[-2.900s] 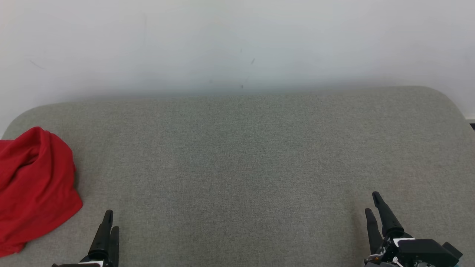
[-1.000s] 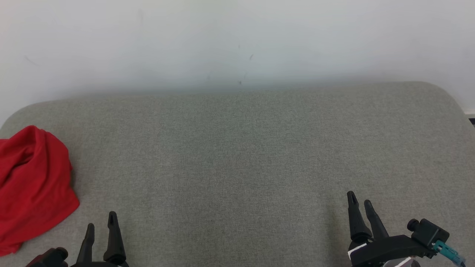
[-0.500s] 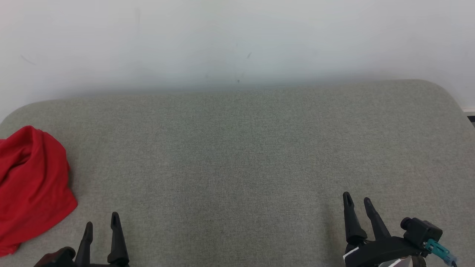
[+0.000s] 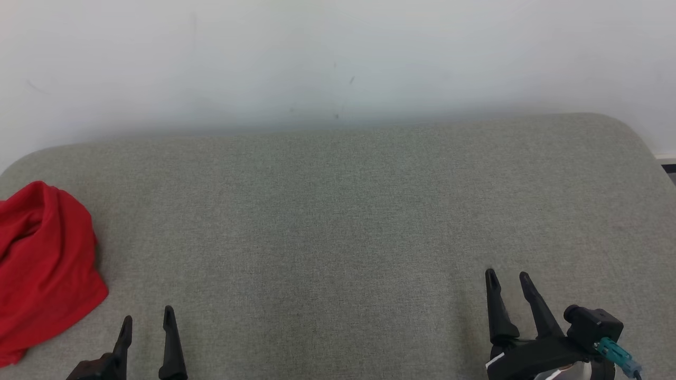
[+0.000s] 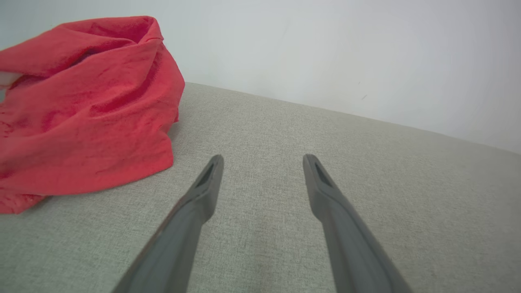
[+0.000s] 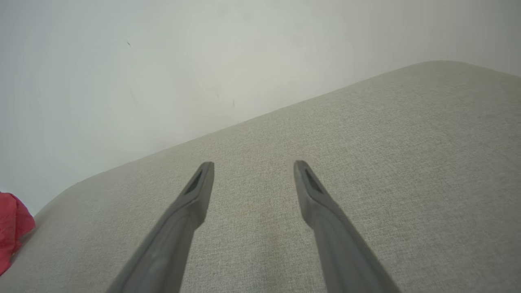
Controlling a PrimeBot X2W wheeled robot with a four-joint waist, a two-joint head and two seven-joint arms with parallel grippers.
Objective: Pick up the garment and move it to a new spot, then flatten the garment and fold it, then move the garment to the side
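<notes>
Head view is showing the red garment sitting in a crumpled heap at the far left edge of the grey padded surface, partly running off frame. The left gripper is hovering just to the right of it near the front edge, fingers spread wide and holding nothing. The right gripper is hanging way over on the other side, well apart from the cloth, fingers also spread and empty.

So the pick-up isn't begun yet, and the left arm is looking like the obvious one for it. Left wrist view is putting the heap up and to the left of the fingers, so that arm is going to need a swing left and a dip down before closing. Best bet is probably aiming for a raised fold on top rather than the flat edge lying on the padding, since long fingers are likelier to pinch a ridge cleanly. Can't really tell a sleeve from a collar in that bunch, so catching just one layer is looking tricky.
</notes>
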